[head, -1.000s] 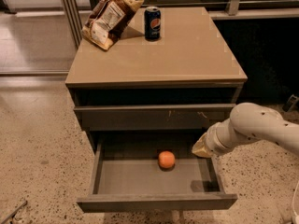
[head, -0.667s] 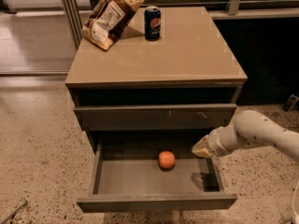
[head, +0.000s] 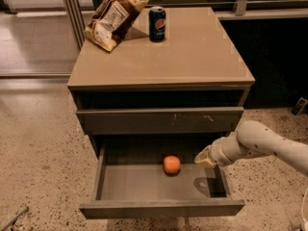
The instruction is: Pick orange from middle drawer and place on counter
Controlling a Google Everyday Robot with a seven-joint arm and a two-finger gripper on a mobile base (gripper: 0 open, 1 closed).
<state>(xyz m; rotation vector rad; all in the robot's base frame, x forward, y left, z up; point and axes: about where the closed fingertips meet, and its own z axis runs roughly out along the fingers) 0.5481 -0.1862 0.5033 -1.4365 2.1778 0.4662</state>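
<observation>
The orange [head: 171,164] lies on the grey floor of the open middle drawer [head: 161,208], near its back middle. My gripper [head: 204,159] hangs on the white arm coming in from the right, over the drawer's right side, about a hand's width right of the orange and apart from it. It holds nothing that I can see. The tan counter [head: 192,52] tops the cabinet above.
A brown snack bag [head: 113,17] stands at the counter's back left and a blue soda can near its back middle. A shut drawer front with pale scratch marks [head: 159,120] sits above the open drawer. Speckled floor surrounds the cabinet.
The gripper has moved lower over the drawer's right side. The orange has not moved.
</observation>
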